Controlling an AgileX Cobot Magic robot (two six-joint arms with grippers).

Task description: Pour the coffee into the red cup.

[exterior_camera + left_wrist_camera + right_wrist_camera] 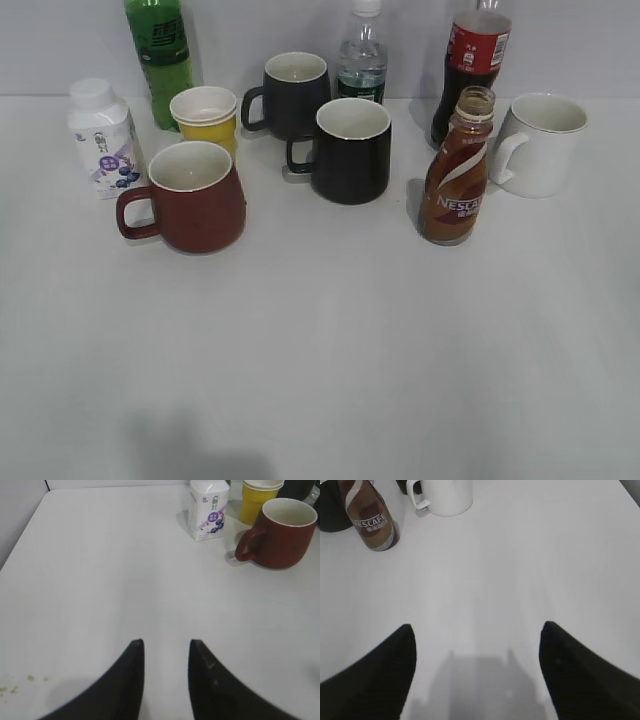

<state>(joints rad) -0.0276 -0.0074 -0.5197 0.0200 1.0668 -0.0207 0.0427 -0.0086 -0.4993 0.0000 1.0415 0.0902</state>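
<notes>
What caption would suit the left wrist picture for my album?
Left end effector hovers over the white table, facing the red cup, a yellow cup and a white bottle.

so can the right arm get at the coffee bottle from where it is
Probably yes: the right gripper is open and empty, and only bare table lies between it and the coffee bottle. The white mug stands close beside.
</notes>
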